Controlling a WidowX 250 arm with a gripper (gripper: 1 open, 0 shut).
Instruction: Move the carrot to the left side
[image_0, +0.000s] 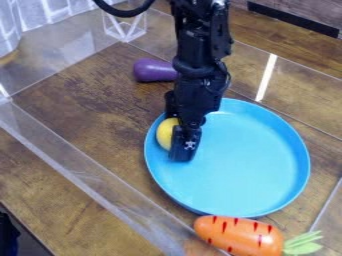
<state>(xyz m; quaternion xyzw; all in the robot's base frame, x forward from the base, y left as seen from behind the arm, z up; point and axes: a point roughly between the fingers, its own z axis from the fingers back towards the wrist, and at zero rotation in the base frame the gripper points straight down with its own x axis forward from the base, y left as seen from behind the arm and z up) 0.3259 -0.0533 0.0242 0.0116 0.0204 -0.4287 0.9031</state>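
The carrot (239, 236), glossy orange with dark lines and a green leafy end, lies on the wooden table at the bottom edge of the view, just outside the near rim of the blue plate (261, 160). My gripper (181, 147) points straight down over the left part of the plate, well up and left of the carrot. It holds a yellow ball (163, 133) between its fingers. The black arm hides part of the ball.
A purple eggplant (151, 70) lies on the table behind the arm. Clear plastic walls run along the left and near sides of the table. Bare wood stretches left of the plate.
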